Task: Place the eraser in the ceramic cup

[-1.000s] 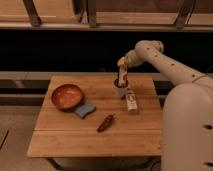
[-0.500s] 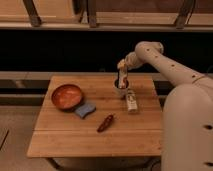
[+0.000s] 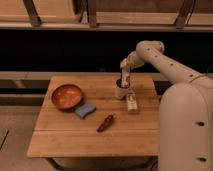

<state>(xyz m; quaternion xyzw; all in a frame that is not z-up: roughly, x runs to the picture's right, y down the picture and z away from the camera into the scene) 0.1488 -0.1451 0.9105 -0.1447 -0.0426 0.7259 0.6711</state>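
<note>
- Light wooden table (image 3: 65, 137) carries a wide orange-brown bowl (image 3: 66, 96).
- Small pale ceramic cup (image 3: 120, 91) stands near the table's far edge.
- Gripper (image 3: 124, 66), above the cup, is clamped on the slim whitish eraser (image 3: 125, 77), whose lower end enters the cup; release remains.

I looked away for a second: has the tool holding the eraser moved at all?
Yes, slightly: the tool, shut on the eraser, has sunk toward the cup, so the eraser's lower end now sits at the cup's mouth.
</note>
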